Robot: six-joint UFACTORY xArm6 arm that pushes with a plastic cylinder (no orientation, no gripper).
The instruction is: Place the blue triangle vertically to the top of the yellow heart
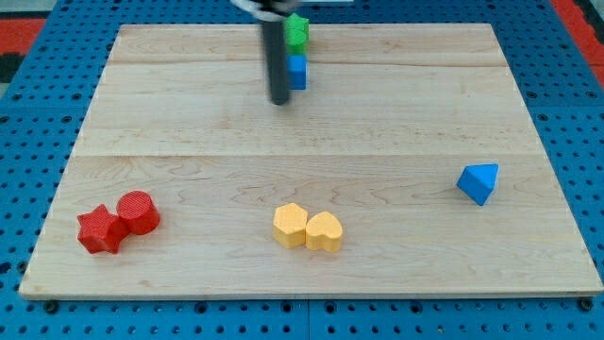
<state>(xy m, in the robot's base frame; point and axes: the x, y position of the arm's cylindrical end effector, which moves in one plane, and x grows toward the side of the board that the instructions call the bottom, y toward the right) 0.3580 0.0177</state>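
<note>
The blue triangle (479,181) lies near the view's right edge of the wooden board. The yellow heart (325,231) lies at the bottom centre, touching a yellow hexagon (290,225) on its left. My tip (280,100) is in the upper middle of the board, just left of a blue cube (298,72). The tip is far from the blue triangle and well above the yellow heart.
A green block (297,31) sits at the top edge, just above the blue cube. A red star (99,230) and a red cylinder (138,212) touch at the bottom left. The wooden board (189,123) lies on a blue pegboard.
</note>
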